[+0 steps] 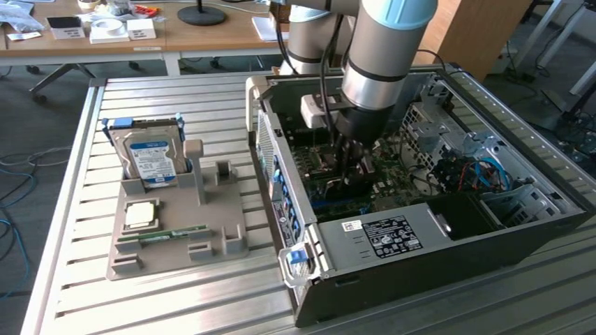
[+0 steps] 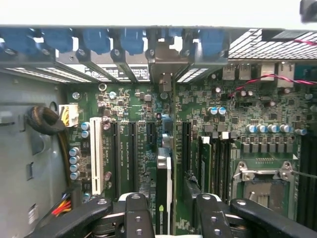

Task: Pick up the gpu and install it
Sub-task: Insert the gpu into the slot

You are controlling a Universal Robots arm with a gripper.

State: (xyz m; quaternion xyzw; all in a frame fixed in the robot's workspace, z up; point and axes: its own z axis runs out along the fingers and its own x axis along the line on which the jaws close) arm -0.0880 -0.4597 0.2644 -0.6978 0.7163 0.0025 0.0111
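In the wrist view the gpu point(image 2: 164, 183) stands on edge in a motherboard slot, its silver end bracket point(image 2: 164, 69) lined up with the rear slot openings of the case. My gripper point(image 2: 171, 213) straddles the card with its jaws open; the black fingers point(image 2: 136, 215) stand on either side of it with a gap showing on one side. In the exterior view the gripper point(image 1: 352, 167) reaches down into the open computer case point(image 1: 447, 251), over the green motherboard point(image 1: 322, 195).
At the exterior view's left, a grey holder tray point(image 1: 177, 255) carries a blue-labelled hard drive point(image 1: 152, 159), a CPU point(image 1: 142, 213) and a RAM stick point(image 1: 172, 236). The power supply point(image 1: 391, 234) and cables point(image 1: 475, 174) crowd the case. Desks stand behind.
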